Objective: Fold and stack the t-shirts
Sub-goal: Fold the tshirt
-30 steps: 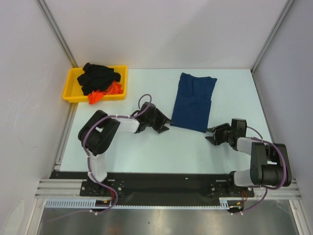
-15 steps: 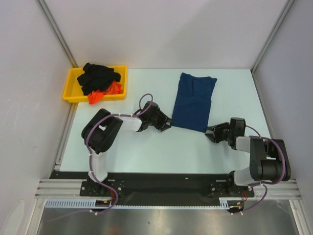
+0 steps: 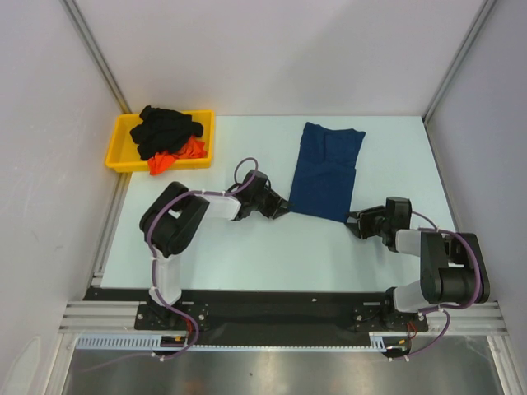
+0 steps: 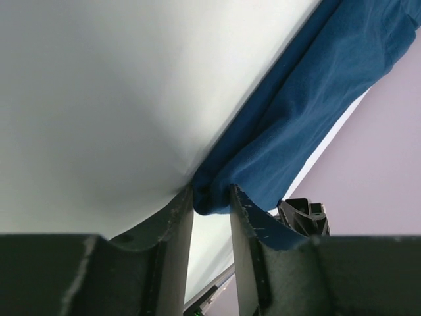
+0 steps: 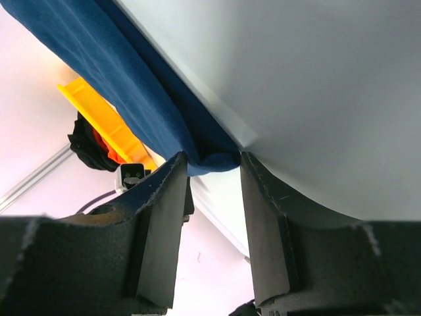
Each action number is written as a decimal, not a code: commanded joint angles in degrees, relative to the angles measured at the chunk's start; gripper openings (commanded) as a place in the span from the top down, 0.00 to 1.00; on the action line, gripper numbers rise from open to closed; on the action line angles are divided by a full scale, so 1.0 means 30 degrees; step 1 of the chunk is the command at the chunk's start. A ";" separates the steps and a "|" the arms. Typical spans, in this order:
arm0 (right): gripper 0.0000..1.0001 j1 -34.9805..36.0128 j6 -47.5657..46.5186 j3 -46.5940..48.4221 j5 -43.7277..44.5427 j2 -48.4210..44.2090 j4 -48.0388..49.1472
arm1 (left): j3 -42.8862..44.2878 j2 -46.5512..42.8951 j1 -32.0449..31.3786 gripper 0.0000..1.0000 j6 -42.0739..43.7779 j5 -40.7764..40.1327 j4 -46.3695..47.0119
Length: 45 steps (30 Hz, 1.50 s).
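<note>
A navy blue t-shirt (image 3: 325, 171) lies folded into a long strip on the table, right of centre. My left gripper (image 3: 282, 207) sits at its near left corner. In the left wrist view the blue cloth (image 4: 316, 85) ends in a bunched corner between my left gripper's (image 4: 212, 197) fingertips, which are open with a narrow gap. My right gripper (image 3: 352, 225) is at the near right corner. In the right wrist view the cloth (image 5: 112, 59) corner lies between my right gripper's (image 5: 214, 161) open fingertips. A black t-shirt (image 3: 165, 127) and an orange-red one (image 3: 160, 163) lie crumpled in the tray.
A yellow plastic tray (image 3: 119, 144) stands at the back left of the table, also in the right wrist view (image 5: 99, 112). Grey walls with metal frame posts close in the table on three sides. Both arm bases stand at the near edge.
Both grippers have slid forward to the near corners of the navy t-shirt. Their jaws have narrowed round the cloth, the left more than the right.
</note>
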 commanded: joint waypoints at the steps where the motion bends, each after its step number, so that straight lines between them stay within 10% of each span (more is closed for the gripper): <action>1: 0.57 0.0263 0.0274 -0.0191 0.0363 -0.0575 -0.0168 | 0.0416 0.0490 -0.0154 0.67 0.0000 -0.0899 -0.0572; 18: 0.59 -0.0235 0.0215 0.0541 0.0216 0.1503 0.0300 | 0.0679 0.0783 -0.0154 0.92 0.0526 -0.0576 -0.0425; 25: 1.00 -0.0235 -0.0690 0.0979 -0.0515 0.2120 -0.0193 | 0.1322 0.0813 -0.0125 1.00 0.1639 -0.0576 -0.1066; 45: 1.00 0.0729 -0.7257 0.0397 -0.1514 -0.6044 -1.0857 | -0.6172 -0.7557 -0.2056 1.00 0.2873 -0.1424 -0.0776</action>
